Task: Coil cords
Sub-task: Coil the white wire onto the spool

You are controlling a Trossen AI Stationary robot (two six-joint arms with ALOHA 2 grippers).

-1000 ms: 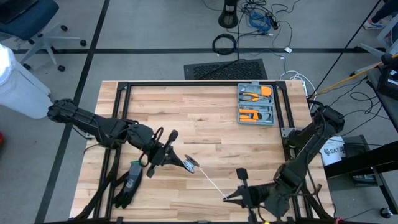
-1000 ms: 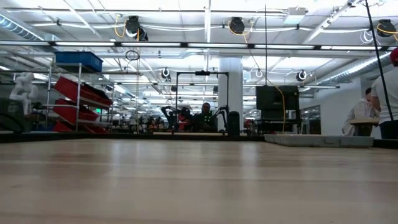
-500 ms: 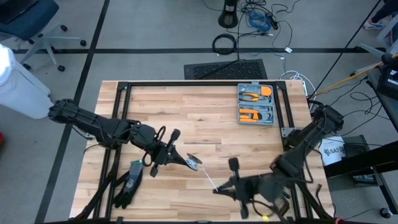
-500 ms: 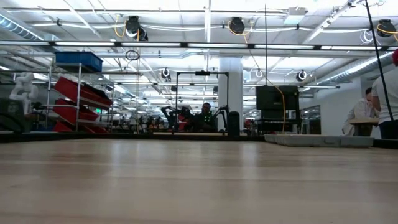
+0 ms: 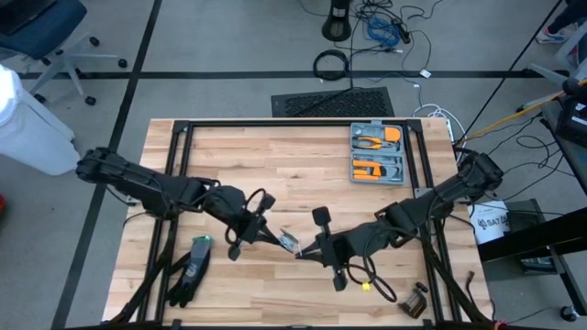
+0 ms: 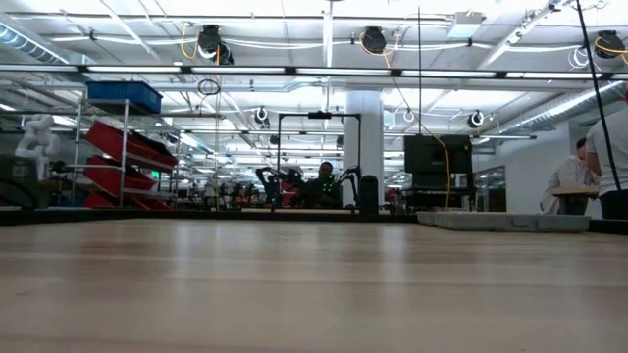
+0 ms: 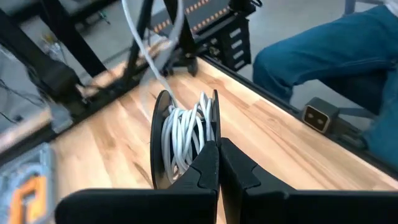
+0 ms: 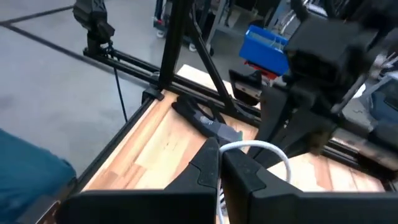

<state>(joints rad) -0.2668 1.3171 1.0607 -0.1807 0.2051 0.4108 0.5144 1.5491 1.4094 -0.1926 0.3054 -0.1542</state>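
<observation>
1. Work is being held over the middle of the wooden table; a tool case [image 5: 378, 154] is sitting at its back right and a dark glove [image 5: 188, 269] at its front left.
2. Left gripper [image 5: 273, 238] is reaching toward the table middle, fingers closed on the spool [image 7: 180, 140], a dark two-flanged reel with white cord [image 7: 183, 130] wound between the flanges.
3. Right gripper [image 5: 304, 251] is sitting just beside the spool, fingers pinched shut on the free white cord [image 8: 261, 149], which is arching up over the tips in the right wrist view.
4. Step in hand, as judged: winding is nearing its end. Most of the cord is lying on the reel, and only a short tail is running between the two grippers.
5. Next move, as judged: the right gripper is needing to carry the tail round the reel while the left is keeping the spool steady; slack could slip off a flange.
6. Count: one spool, one white cord, two grippers, one tool case, one glove.
7. Low view is showing bare tabletop, the tool case at its far right and the room behind only.
</observation>
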